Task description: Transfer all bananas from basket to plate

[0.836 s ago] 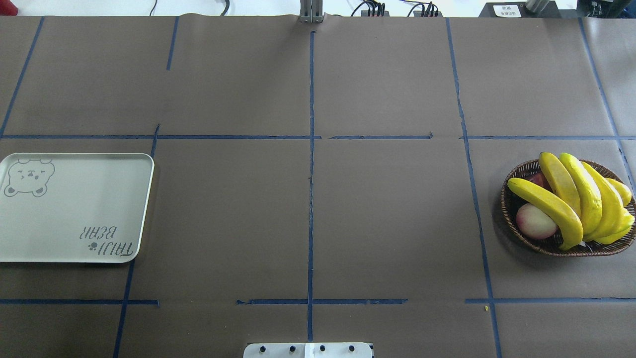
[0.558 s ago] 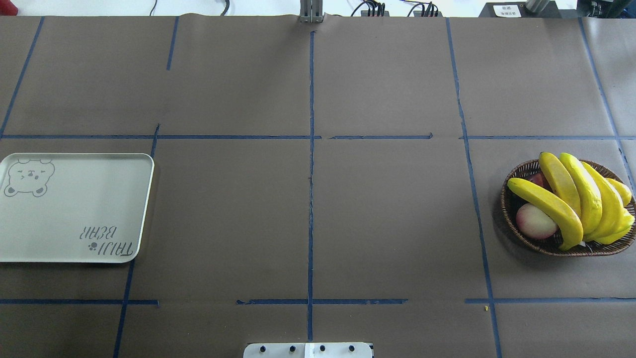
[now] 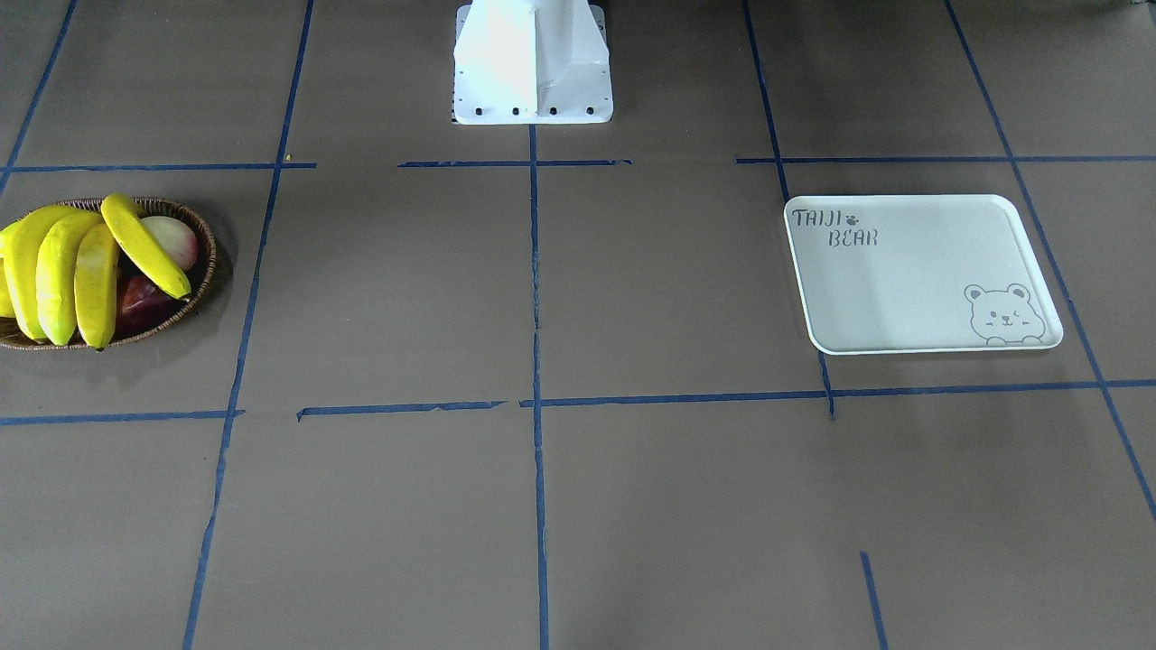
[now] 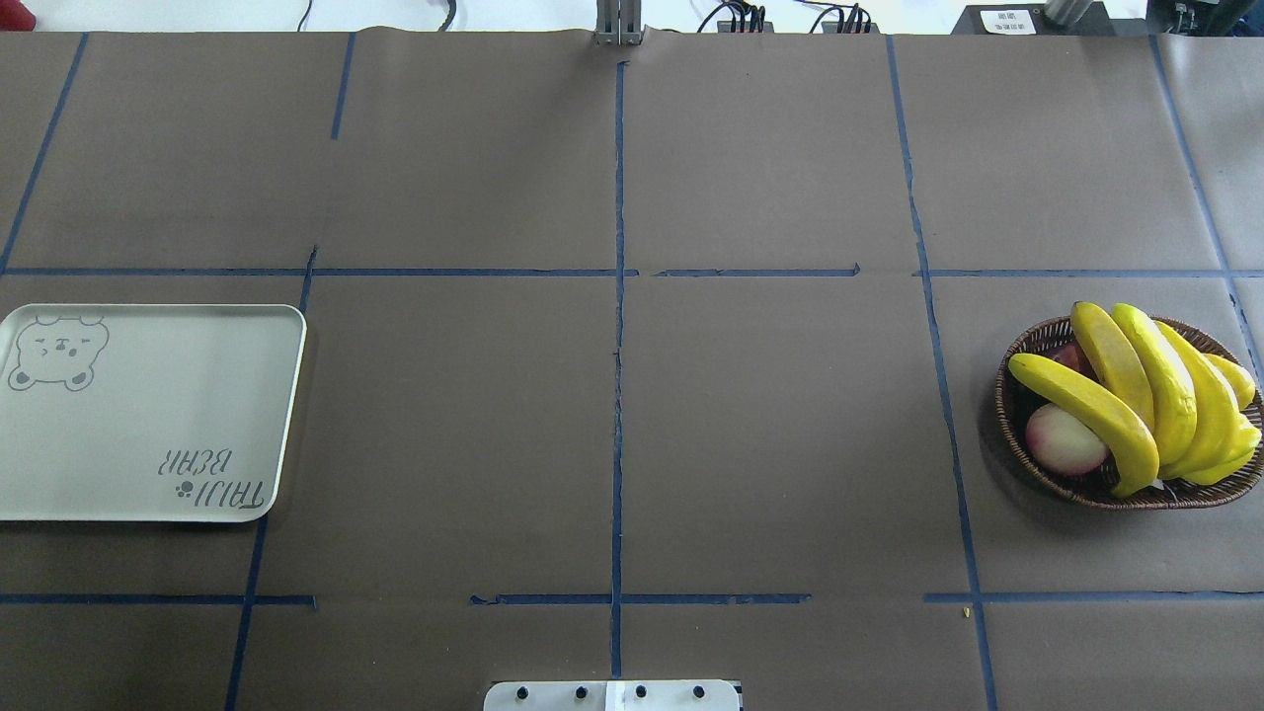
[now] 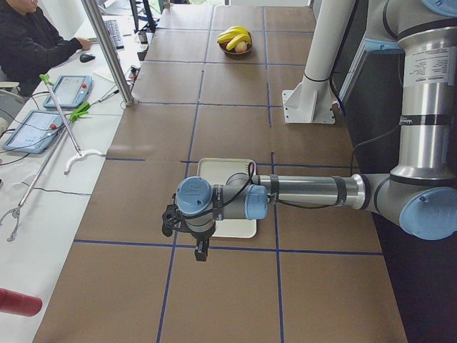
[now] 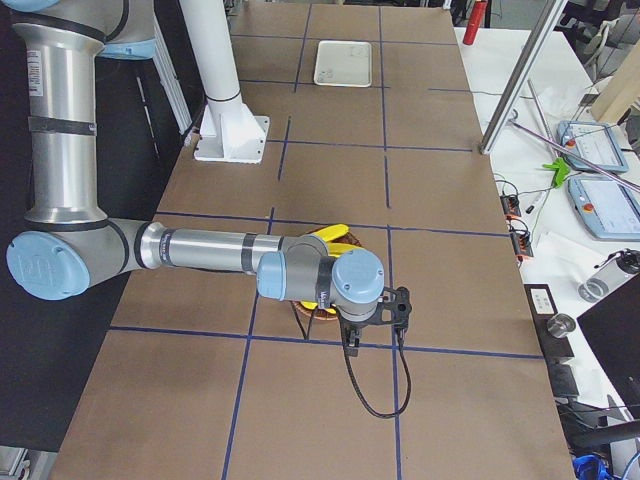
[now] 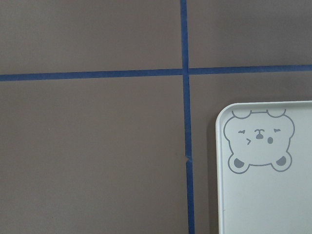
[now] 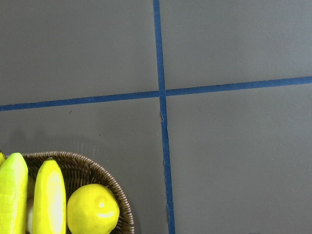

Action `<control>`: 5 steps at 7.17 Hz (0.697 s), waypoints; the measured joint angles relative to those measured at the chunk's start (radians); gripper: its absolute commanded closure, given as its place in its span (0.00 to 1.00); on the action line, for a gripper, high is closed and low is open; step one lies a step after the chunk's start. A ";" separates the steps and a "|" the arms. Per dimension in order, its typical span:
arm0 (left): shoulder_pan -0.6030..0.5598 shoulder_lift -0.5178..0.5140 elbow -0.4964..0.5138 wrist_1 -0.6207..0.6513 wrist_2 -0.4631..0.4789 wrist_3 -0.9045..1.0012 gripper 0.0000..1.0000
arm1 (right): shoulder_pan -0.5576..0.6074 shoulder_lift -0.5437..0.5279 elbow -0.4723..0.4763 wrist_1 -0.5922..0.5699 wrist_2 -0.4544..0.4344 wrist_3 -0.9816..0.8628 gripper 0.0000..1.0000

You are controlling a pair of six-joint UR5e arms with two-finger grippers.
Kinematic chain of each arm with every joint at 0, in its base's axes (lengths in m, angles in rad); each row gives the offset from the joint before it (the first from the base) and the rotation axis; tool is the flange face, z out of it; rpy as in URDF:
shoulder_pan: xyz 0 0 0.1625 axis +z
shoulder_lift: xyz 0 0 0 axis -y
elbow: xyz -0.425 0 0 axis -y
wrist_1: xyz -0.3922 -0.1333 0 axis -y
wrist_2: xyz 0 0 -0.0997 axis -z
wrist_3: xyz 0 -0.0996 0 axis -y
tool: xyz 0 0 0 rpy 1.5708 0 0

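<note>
Now | bananas (image 4: 1165,390), peach (image 4: 1065,441) in basket (image 4: 1005,415) | plate (image 4: 148,415) apart | left end effector (image 5: 202,251), right end effector (image 6: 350,344): cannot tell

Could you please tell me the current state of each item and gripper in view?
bananas: all lying in the basket.
basket: upright on the table, heaped full.
plate: empty, flat on the table.
left gripper: raised near the plate; open or shut unclear.
right gripper: raised near the basket; open or shut unclear.
</note>
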 measured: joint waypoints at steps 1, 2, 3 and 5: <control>0.000 0.000 0.000 0.000 0.000 0.000 0.00 | 0.000 0.000 0.003 0.001 0.001 0.000 0.00; 0.000 -0.001 -0.001 0.000 0.000 0.000 0.00 | 0.000 0.003 0.005 0.001 0.000 0.001 0.00; 0.000 -0.001 -0.001 0.000 -0.011 -0.001 0.00 | 0.000 0.006 0.006 0.002 0.001 0.002 0.00; 0.000 0.000 -0.004 0.000 -0.056 -0.002 0.00 | -0.005 0.010 0.055 0.001 0.001 0.001 0.00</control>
